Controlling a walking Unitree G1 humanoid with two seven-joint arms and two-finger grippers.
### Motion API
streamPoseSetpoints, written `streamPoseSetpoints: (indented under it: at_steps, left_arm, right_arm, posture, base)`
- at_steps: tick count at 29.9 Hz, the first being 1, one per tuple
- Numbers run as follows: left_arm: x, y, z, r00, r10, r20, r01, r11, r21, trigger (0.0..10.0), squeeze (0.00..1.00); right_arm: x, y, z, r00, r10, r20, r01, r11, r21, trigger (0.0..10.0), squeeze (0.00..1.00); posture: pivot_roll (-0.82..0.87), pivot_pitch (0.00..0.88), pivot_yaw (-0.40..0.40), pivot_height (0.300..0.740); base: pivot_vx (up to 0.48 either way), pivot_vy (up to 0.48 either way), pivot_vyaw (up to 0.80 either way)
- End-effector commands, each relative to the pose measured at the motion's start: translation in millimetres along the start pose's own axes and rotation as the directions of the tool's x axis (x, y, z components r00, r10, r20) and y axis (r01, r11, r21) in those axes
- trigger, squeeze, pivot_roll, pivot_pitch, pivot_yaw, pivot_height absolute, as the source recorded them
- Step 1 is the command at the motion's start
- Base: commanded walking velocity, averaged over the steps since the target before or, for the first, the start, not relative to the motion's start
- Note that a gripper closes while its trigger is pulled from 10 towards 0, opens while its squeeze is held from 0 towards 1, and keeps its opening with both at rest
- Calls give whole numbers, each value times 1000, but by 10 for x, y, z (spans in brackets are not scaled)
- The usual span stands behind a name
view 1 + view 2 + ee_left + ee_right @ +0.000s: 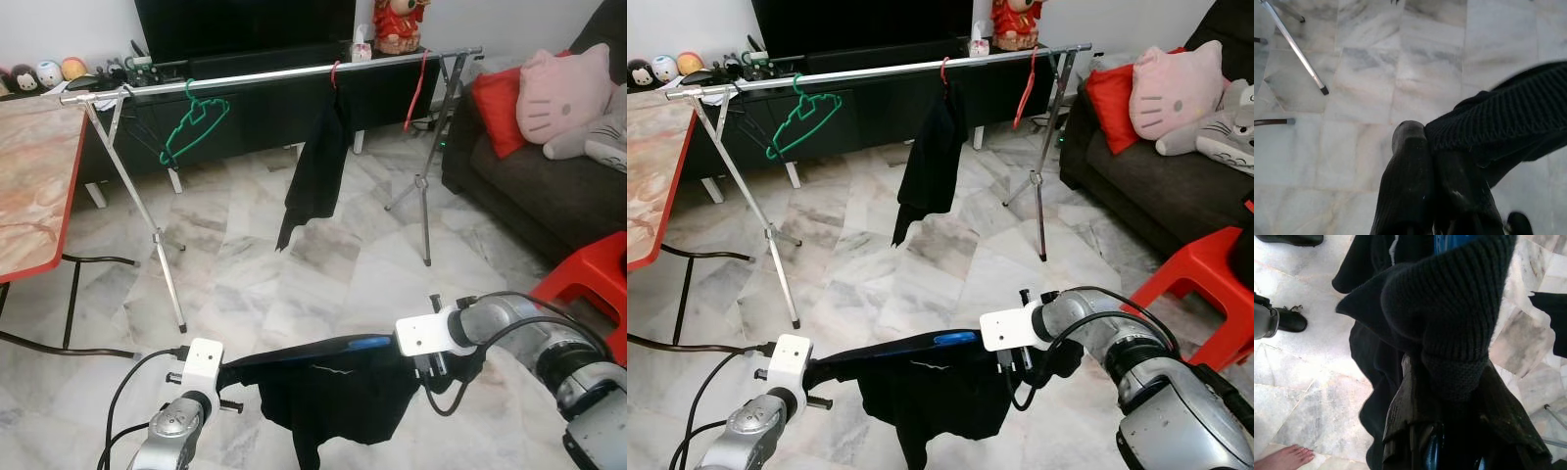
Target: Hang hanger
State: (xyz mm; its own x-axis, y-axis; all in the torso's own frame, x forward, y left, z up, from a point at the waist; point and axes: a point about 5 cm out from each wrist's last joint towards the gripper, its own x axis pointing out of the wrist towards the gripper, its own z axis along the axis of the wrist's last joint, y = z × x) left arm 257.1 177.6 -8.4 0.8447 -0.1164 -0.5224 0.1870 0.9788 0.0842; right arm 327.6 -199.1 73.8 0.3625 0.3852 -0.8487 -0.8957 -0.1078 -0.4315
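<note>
**Hanger held almost still short of the rail, garment already on it**

Hanger (343, 345), blue where it shows under the cloth, is stretched between the two arms well short of the rail, with a black garment (328, 397) draped over it and hanging below. The left gripper (1422, 147) is clamped on one knitted end of the garment; the right gripper (1449, 396) is wrapped in the knit, and its fingers cannot be judged either way. Holding both ends likely keeps the hanger level so the cloth does not slide off.

A bare foot (1284, 458) of a person stands on the floor beside the right gripper.

Beyond, the silver rail (274, 76) spans two tripod stands. On it hang a green hanger (193, 125), a red hanger with a dark garment (318, 171), and another red hanger (417, 90). The gap between green and dark looks the likeliest spot to hook.
</note>
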Motion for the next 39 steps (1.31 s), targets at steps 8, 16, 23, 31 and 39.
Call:
streamPoseSetpoints:
  at_steps: [8,16,23,31,39]
  left_arm:
    - [-54,188,36,1000,20,-23,-19,999,36,0,0]
    - [-107,157,425,994,-73,83,72,997,16,0,0]
    - [-183,66,625,980,-172,98,167,984,63,0,0]
    - [-242,-46,731,962,-250,109,241,966,90,0,0]
    - [-408,-451,944,831,-531,167,500,843,197,0,0]
  right_arm:
    - [-37,27,-136,998,-7,-70,10,999,40,0,0]
    - [184,178,-83,995,-25,-101,37,992,122,0,0]
    - [361,204,44,990,-116,-82,137,936,325,0,0]
    - [464,143,214,974,-226,-25,207,832,515,0,0]
    - [605,83,506,937,-344,51,209,675,708,0,0]
  posture:
    - [-137,0,13,740]
    - [-116,0,10,740]
    - [-109,0,11,740]
    - [-100,0,13,740]
    - [-88,0,22,740]
  base:
    - [0,0,0]
    - [0,0,0]
    - [0,0,0]
    - [0,0,0]
    - [0,0,0]
